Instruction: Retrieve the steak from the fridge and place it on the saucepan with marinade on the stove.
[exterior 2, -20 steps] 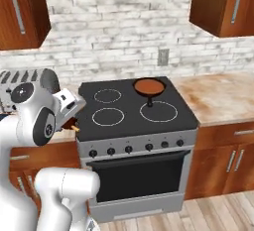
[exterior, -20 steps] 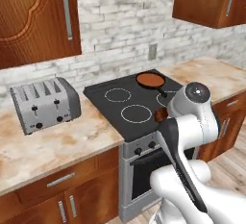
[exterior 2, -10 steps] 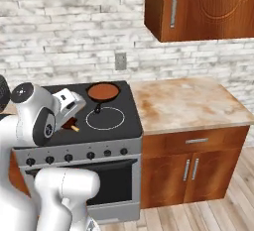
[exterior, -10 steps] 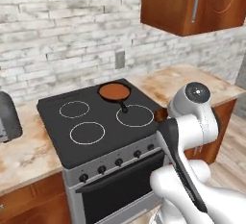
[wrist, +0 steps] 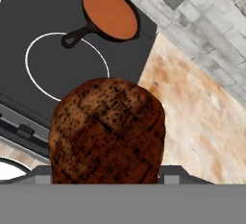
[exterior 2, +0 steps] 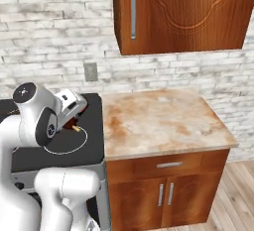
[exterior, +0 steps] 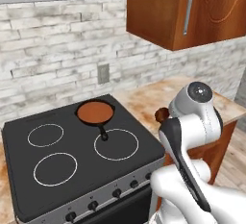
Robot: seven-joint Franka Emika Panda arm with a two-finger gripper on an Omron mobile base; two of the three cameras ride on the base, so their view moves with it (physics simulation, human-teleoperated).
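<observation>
Inspector: Arm pose first. You have the white arm (exterior: pixel 192 136) folded tight over its own base, elbow high, with the wrist turned toward the stove (exterior: pixel 72 155). From the right base view, the hand (exterior 2: pixel 69 107) sits above the near right burner ring (exterior 2: pixel 67 141), tilted down.

Operator: And the jaws?

Inspector: The fingers are hidden behind the meat in the hand view. You can see the steak (wrist: pixel 108 131) sitting right at the bottom where the tips rise, off the stove and riding with the hand, so I record the jaws as pinching the steak. In the left base view a small dark lump of it (exterior: pixel 162 116) shows beside the wrist.

Operator: Which way does the steak point?

Inspector: It reads as a rounded, lumpy block, nearly as wide as it is tall in the hand view. You cannot tell a long axis from these frames.

Operator: Location of the pan?

Inspector: The saucepan with marinade (exterior: pixel 95 113) stands on the far right burner, near the brick wall. Its short handle (exterior: pixel 102 132) points toward the front of the stove, reaching the edge of the near right ring. The steak is well apart from it.

Operator: Any writing or labels?

Inspector: Nothing readable. The knobs (exterior: pixel 91 205) are plain at this size. The marbled surface (exterior 2: pixel 158 121) lies to the right of the stove.
</observation>
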